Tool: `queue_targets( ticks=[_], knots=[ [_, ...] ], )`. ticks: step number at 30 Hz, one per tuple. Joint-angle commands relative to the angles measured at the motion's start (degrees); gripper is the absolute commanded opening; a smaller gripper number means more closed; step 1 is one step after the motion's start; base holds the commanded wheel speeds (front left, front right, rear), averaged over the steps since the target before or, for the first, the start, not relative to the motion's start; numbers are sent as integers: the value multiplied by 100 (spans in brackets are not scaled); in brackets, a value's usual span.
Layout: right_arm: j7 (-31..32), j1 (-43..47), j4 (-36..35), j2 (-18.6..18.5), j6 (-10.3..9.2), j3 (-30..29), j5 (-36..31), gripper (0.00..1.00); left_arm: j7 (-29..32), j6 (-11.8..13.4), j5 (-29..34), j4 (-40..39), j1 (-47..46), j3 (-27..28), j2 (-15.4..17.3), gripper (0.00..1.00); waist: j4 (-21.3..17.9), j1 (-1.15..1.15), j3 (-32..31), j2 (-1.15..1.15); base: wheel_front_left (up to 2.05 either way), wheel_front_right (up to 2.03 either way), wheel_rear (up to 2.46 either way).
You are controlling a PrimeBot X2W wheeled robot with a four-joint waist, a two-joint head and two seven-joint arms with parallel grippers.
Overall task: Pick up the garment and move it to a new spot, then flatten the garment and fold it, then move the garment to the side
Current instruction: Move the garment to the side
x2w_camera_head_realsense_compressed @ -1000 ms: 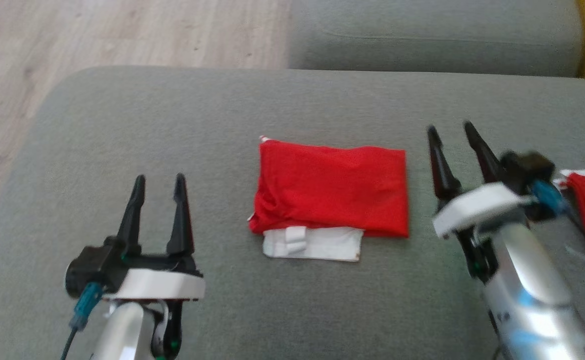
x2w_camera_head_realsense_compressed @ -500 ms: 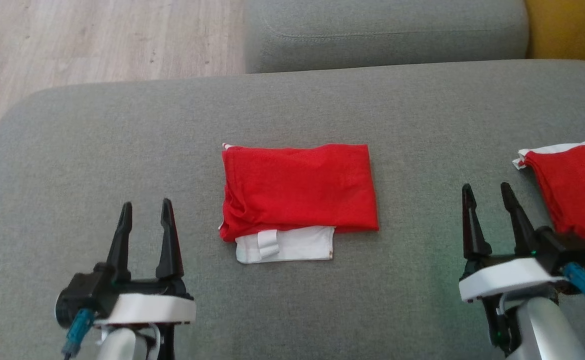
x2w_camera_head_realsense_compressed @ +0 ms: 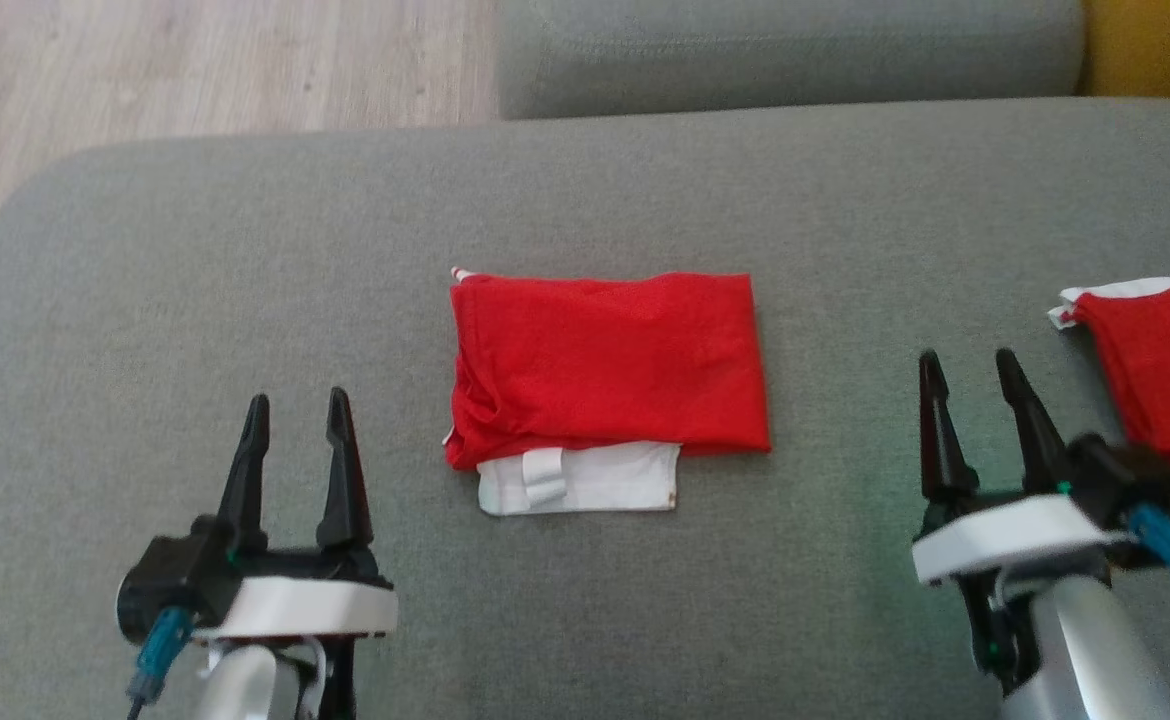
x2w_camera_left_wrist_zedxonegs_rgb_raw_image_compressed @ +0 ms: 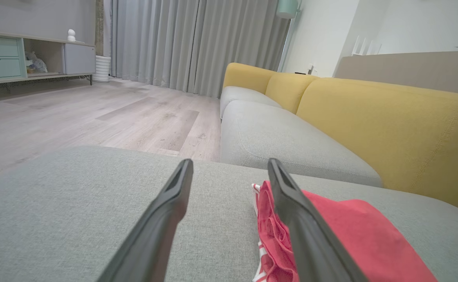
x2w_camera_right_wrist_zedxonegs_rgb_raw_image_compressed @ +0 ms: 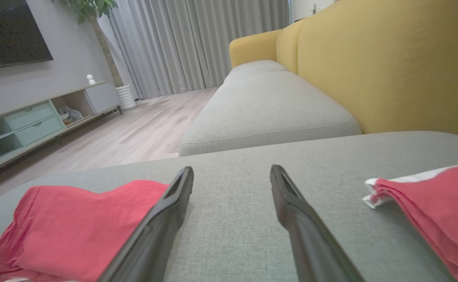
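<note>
Two garments: folded garment [x2w_camera_head_realsense_compressed: 610, 365] on cushion [x2w_camera_head_realsense_compressed: 195, 250]; second garment [x2w_camera_head_realsense_compressed: 1165, 370] at far right.
Two grippers: left gripper [x2w_camera_head_realsense_compressed: 298, 397], right gripper [x2w_camera_head_realsense_compressed: 967, 354], jaws spread (empty).
Position: folded garment between grippers, touching neither.

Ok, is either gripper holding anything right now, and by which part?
Nothing is held. The left gripper and right gripper stand open, either side of the folded red garment, which lies free on the grey cushion.

Both arms are reaching forward side by side, well apart. The left claw [x2w_camera_head_realsense_compressed: 293, 432] and right claw [x2w_camera_head_realsense_compressed: 975, 392] are gaping wide, holding nothing, fingers pointing ahead.
</note>
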Motion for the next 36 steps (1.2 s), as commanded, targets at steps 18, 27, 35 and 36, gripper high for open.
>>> queue_targets(
  ticks=[18,27,35,36],
  knots=[
    [1466,-1599,1566,-12,-4,1154,236,100,-29,-6,-175,-36,-922,-290,8,100,732,0,835,0,0,0,0],
    [1652,-1986,2379,-12,-4,1612,157,100,-29,23,-191,-19,-983,-318,8,100,859,0,901,0,0,0,0],
    [1240,-2149,2660,-12,-4,1781,216,0,-29,20,-148,27,-925,-315,8,100,773,0,695,0,0,0,0],
    [1148,-2170,2678,-12,-4,1779,157,0,-29,16,-133,28,-905,-301,8,100,739,0,654,0,0,0,0]
  ],
)
